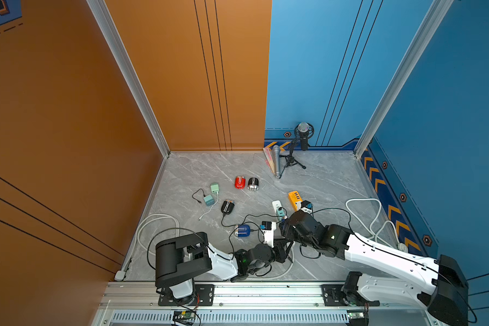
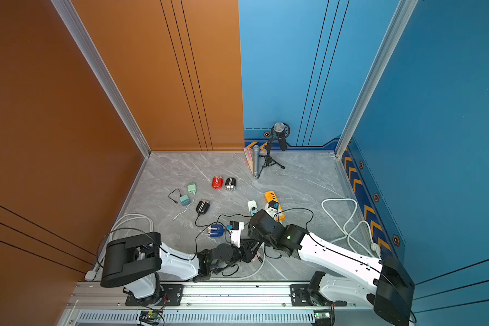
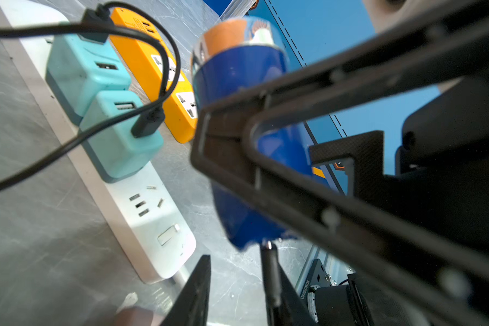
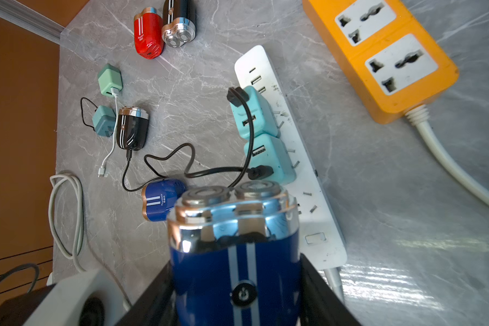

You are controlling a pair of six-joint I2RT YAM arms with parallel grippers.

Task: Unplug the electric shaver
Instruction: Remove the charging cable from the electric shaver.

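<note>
My right gripper (image 4: 235, 285) is shut on a blue electric shaver (image 4: 235, 262) with white stripes, holding it above the table by its sides. In the left wrist view the shaver (image 3: 237, 81) hangs between the right fingers, and a black plug (image 3: 270, 262) sticks into its underside. My left gripper (image 3: 237, 264) reaches under the shaver with its jaws either side of that plug. The plug lies against one finger, and a gap shows to the other finger (image 3: 198, 288). In both top views the shaver is hidden under the right gripper (image 1: 284, 225).
A white power strip (image 4: 319, 225) carries two teal USB chargers (image 4: 254, 115) with black cables. An orange power strip (image 4: 384, 56) lies beside it. A second blue shaver (image 1: 243, 231), a black one (image 4: 132, 132), a red one (image 4: 147, 36), green chargers and white cords surround them.
</note>
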